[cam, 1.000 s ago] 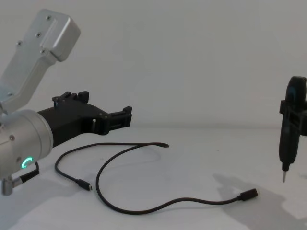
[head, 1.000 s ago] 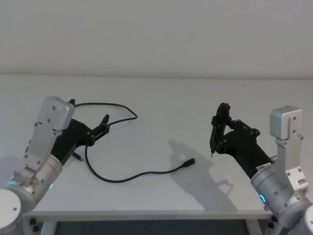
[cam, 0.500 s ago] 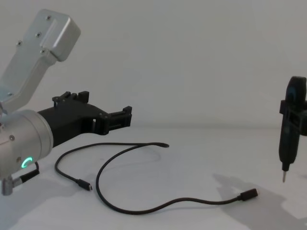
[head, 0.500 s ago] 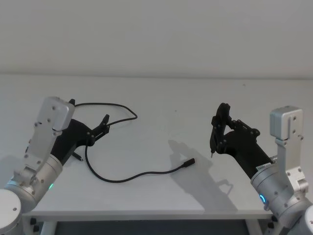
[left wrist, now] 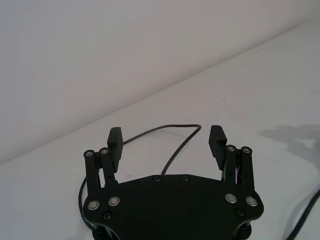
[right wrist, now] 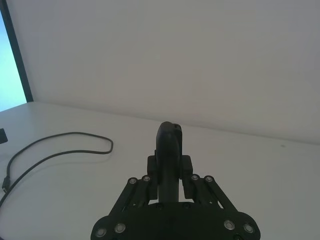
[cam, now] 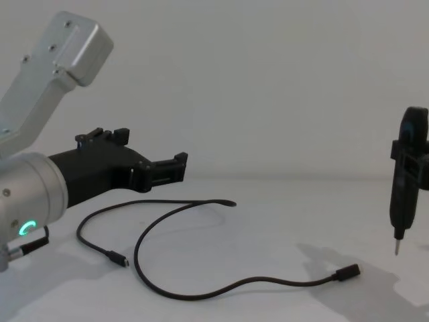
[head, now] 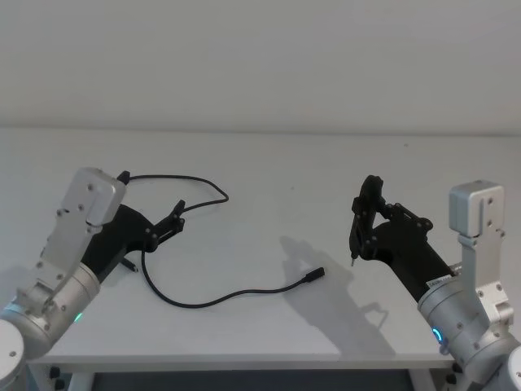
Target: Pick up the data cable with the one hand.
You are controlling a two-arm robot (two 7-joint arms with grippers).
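A: Status, left claw (head: 179,214)?
B: Released, fingers apart, hovering over the data cable (head: 225,195), which lies slack on the desk (head: 269,163).
A: Right claw (head: 364,213)?
B: Clenched on a pen-like tool (head: 355,244), well apart.

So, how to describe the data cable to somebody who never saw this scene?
On the left part of the white table, below the open black left claw, lies a long thin black flexible cable. It snakes in curves with a small plug at each end, unlike the stiff black pen-like tool in the right claw.
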